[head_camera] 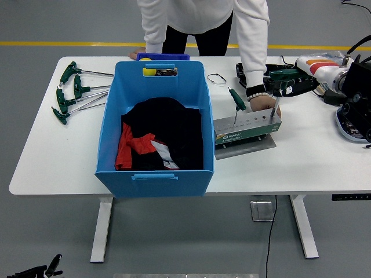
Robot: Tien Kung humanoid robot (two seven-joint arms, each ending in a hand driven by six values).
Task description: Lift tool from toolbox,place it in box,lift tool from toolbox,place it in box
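- Nearest you, the white tabletop (58, 168) is carrying a big blue box (155, 124) close to its near edge, and dark black and red cloth (159, 142) is lying in the bottom of it.
- Just right of the box, the green-and-grey toolbox (246, 128) is sitting on a grey base plate (246, 147), and it is looking tilted, with its right end raised.
- Two green T-handle tools are standing in the holes of the toolbox: you are seeing one leaning tool (237, 102) at the left end and a second tool (282, 78) at the right end with its shaft going down into the block.
- Your right hand (298, 84) is coming in from the right edge and closing its fingers around the green handle of that second tool, above the toolbox's right end.
- The person's hand (262, 103) is pressing down on the far right side of the toolbox, touching it, with a bead bracelet on the wrist.
- Further left, four more green T-handle wrenches (72, 92) are lying spread on the tabletop, well apart from the toolbox.
- At the right edge, a tray with small parts (348, 124) is resting beside your arm.
- At the far side, the person in a white top (197, 14) is leaning over the tabletop, the other hand resting behind the box.
- Your left hand is just showing at the bottom-left corner of this view.
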